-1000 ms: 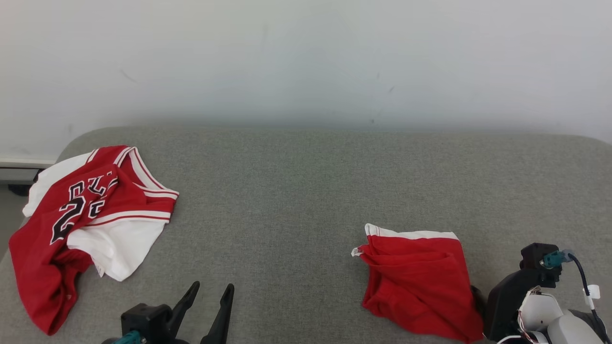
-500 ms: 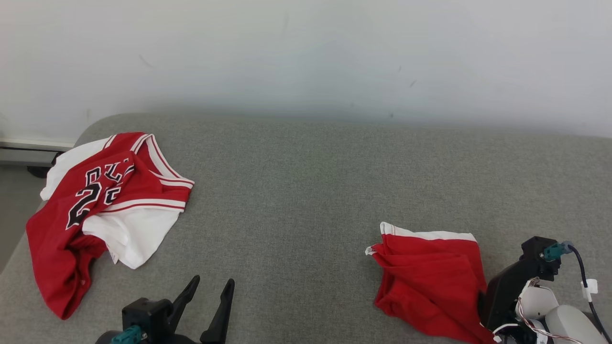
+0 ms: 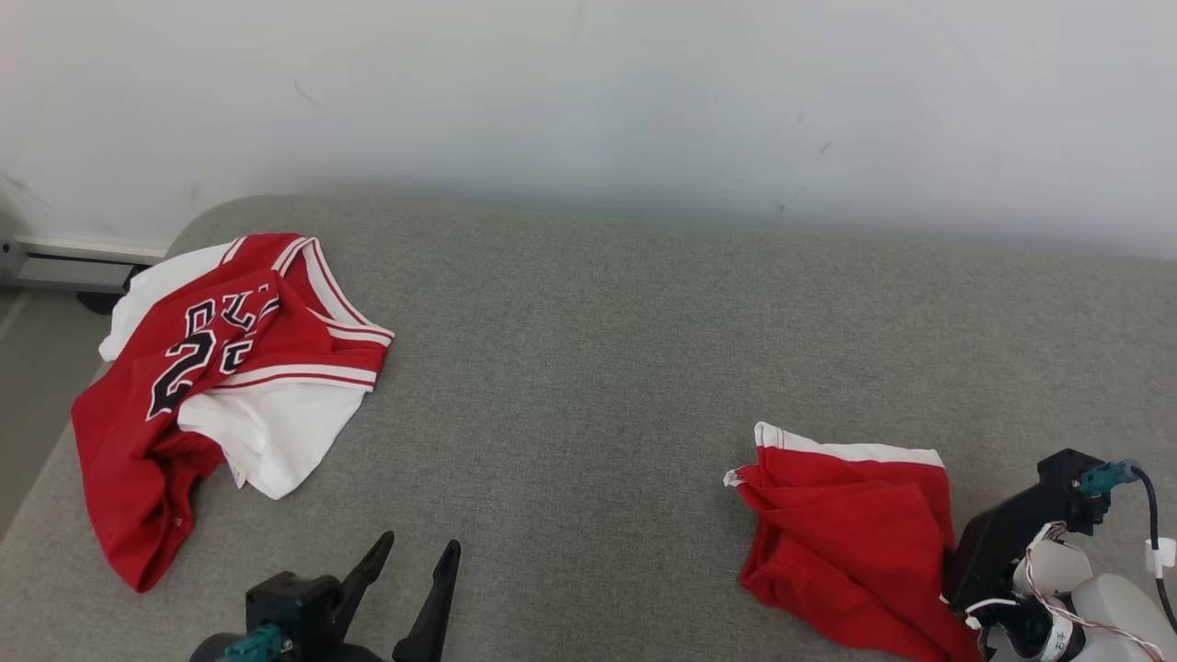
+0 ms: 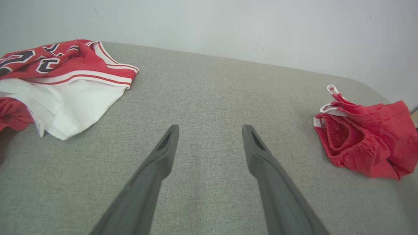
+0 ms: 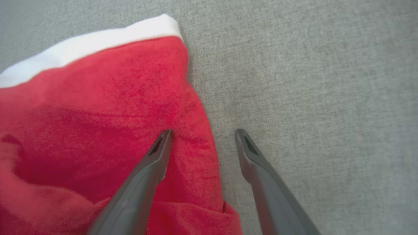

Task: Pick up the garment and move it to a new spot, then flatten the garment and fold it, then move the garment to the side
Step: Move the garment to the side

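Right gripper (image 5: 204, 132) nearer shorts (image 5: 98, 98), jersey (image 3: 221, 368) apart

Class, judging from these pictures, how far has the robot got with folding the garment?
Done: nothing visible; the red shorts lie crumpled. In hand: the right gripper is open, straddling the shorts' edge, no grip yet; the left gripper is open above bare cushion. Left: lifting, moving, flattening, folding, setting aside.

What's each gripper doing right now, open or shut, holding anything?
Left gripper: open, holding nothing, over the grey cushion.
Right gripper: open, holding nothing, one jaw over the red shorts, the other over cushion.
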You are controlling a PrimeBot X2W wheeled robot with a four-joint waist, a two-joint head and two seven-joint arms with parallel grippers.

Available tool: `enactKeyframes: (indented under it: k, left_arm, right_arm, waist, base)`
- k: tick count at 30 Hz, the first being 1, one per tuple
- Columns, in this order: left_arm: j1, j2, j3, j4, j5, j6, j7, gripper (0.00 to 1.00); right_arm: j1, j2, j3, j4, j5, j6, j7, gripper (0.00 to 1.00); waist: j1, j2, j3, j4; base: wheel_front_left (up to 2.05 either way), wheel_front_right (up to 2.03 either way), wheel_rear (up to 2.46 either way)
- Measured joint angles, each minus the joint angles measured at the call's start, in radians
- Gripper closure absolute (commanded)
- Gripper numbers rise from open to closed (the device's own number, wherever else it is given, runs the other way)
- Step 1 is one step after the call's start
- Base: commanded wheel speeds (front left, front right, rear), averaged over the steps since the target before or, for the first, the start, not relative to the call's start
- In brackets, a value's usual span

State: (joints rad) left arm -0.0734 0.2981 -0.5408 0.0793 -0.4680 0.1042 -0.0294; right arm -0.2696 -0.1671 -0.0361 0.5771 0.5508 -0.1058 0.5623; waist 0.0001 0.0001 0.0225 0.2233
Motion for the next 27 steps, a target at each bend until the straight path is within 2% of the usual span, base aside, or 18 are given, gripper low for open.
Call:
enactKeyframes:
  k: [8, 12, 13, 14, 15, 16, 17, 18, 19, 27]
  left_arm:
    - [-0.018, 0.0, -0.01, -0.001, 0.002, -0.001, 0.003, 0.0]
    - [-0.018, 0.0, -0.008, 0.0, 0.002, -0.003, 0.003, 0.0]
    - [-0.018, 0.0, -0.007, 0.0, 0.002, -0.003, 0.003, 0.0]
    - [-0.018, 0.0, -0.006, 0.0, 0.002, -0.003, 0.003, 0.0]
    - [-0.018, 0.0, -0.005, 0.001, 0.002, -0.003, 0.003, 0.0]
    - [-0.018, -0.001, -0.004, 0.002, 0.002, -0.003, 0.003, 0.0]
    - [-0.018, -0.001, -0.002, 0.004, 0.002, -0.003, 0.003, 0.0]
    - [-0.018, -0.001, -0.002, 0.005, 0.002, -0.003, 0.002, 0.0]
    - [-0.018, -0.002, -0.001, 0.006, 0.002, -0.003, 0.002, 0.0]
    - [-0.016, -0.007, -0.001, 0.008, 0.001, -0.003, 0.002, 0.0]
  right_arm:
    - [-0.04, 0.015, -0.04, 0.037, 0.051, -0.001, 0.011, 0.0]
    - [-0.051, 0.008, -0.022, 0.05, 0.034, -0.006, 0.033, 0.0]
    - [-0.052, 0.006, -0.021, 0.053, 0.033, -0.006, 0.041, 0.07]
    - [-0.055, 0.003, -0.02, 0.057, 0.031, -0.008, 0.049, 0.42]
    - [-0.062, -0.002, -0.015, 0.06, 0.026, -0.008, 0.057, 0.59]
    - [-0.07, -0.006, -0.009, 0.065, 0.017, -0.008, 0.066, 0.69]
    - [-0.073, -0.009, -0.004, 0.065, 0.01, -0.008, 0.073, 0.87]
    - [-0.073, -0.011, 0.004, 0.066, 0.003, -0.008, 0.079, 0.95]
    - [-0.073, -0.011, 0.01, 0.066, -0.003, -0.008, 0.085, 1.0]
    - [-0.076, -0.022, 0.027, 0.059, -0.025, -0.01, 0.107, 1.0]
  waist:
    - [0.0, -0.0001, 0.014, 0.02]
    - [0.0, 0.0, 0.017, 0.027]
    - [0.0, 0.0, 0.017, 0.027]
    - [0.0, 0.0, 0.017, 0.027]
    - [0.0, 0.0, 0.016, 0.027]
    - [0.0, -0.0001, 0.015, 0.026]
    - [0.0, 0.0, 0.013, 0.025]
    - [0.0, 0.0, 0.011, 0.023]
    - [0.0, 0.0, 0.008, 0.022]
    - [-0.0002, 0.0, -0.014, 0.005]
  base:
    - [0.0, 0.0, 0.0]
    - [0.0, 0.0, 0.0]
    - [0.0, 0.0, 0.0]
    - [0.0, 0.0, 0.0]
    - [0.0, 0.0, 0.0]
    - [0.0, 0.0, 0.0]
    - [0.0, 0.0, 0.0]
    - [0.0, 0.0, 0.0]
    - [0.0, 0.0, 0.0]
    - [0.0, 0.0, 0.0]
